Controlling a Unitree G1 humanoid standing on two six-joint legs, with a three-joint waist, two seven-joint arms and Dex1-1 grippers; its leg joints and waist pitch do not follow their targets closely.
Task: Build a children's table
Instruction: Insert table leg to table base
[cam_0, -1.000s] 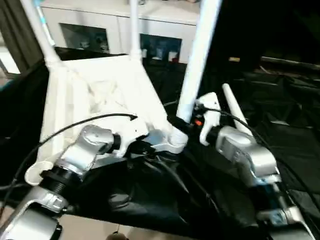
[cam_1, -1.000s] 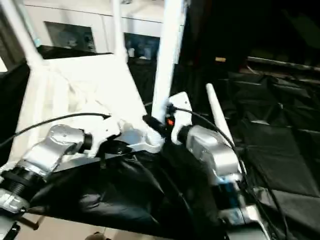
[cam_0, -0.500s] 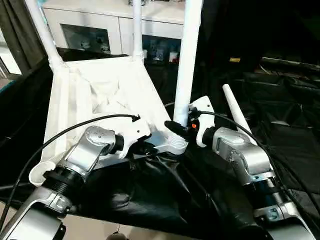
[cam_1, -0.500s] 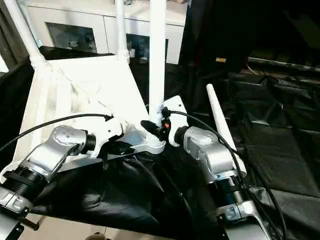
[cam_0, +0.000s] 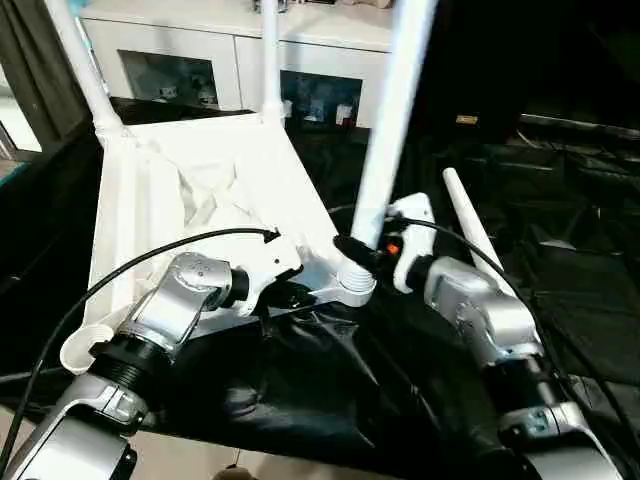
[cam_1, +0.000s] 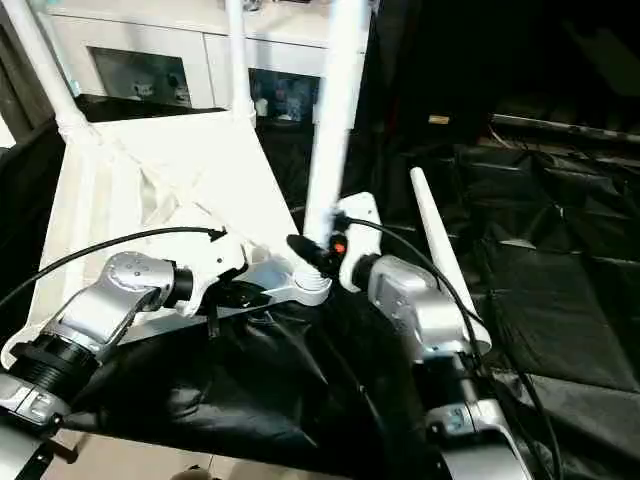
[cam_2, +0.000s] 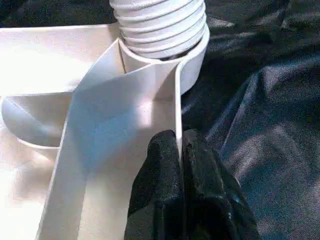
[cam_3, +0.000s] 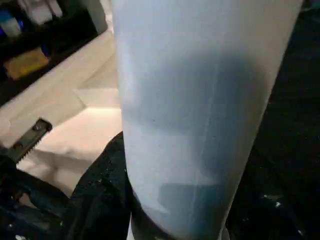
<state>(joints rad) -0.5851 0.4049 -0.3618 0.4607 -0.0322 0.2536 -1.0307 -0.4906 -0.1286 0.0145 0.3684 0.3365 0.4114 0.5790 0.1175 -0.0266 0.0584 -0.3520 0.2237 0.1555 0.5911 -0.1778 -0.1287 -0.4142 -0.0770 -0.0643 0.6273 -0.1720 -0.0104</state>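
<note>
The white tabletop (cam_0: 200, 190) lies ribbed side up on the black sheeting. Two white legs (cam_0: 85, 70) (cam_0: 270, 60) stand in its far corner sockets. A third leg (cam_0: 390, 130) sits in the near right socket (cam_0: 352, 285), its top leaning right. My right gripper (cam_0: 355, 248) is shut on this leg just above the socket, and its finger (cam_3: 100, 200) wraps the tube (cam_3: 200, 100). My left gripper (cam_0: 290, 295) is shut on the tabletop's thin rim (cam_2: 177, 110), beside the leg's threaded end (cam_2: 160, 25). The near left socket (cam_0: 85, 345) is open. A fourth leg (cam_0: 468, 225) lies loose at the right.
The black-draped table (cam_0: 560, 250) stretches to the right, with its front edge (cam_0: 300, 440) close to me. A white cabinet with glass doors (cam_0: 200, 60) stands behind. A dark curtain (cam_0: 30, 60) hangs at the far left.
The held leg stood nearly upright half a second ago and now leans to the right at its top. My right gripper has shifted slightly with it. The left gripper stays on the rim.
</note>
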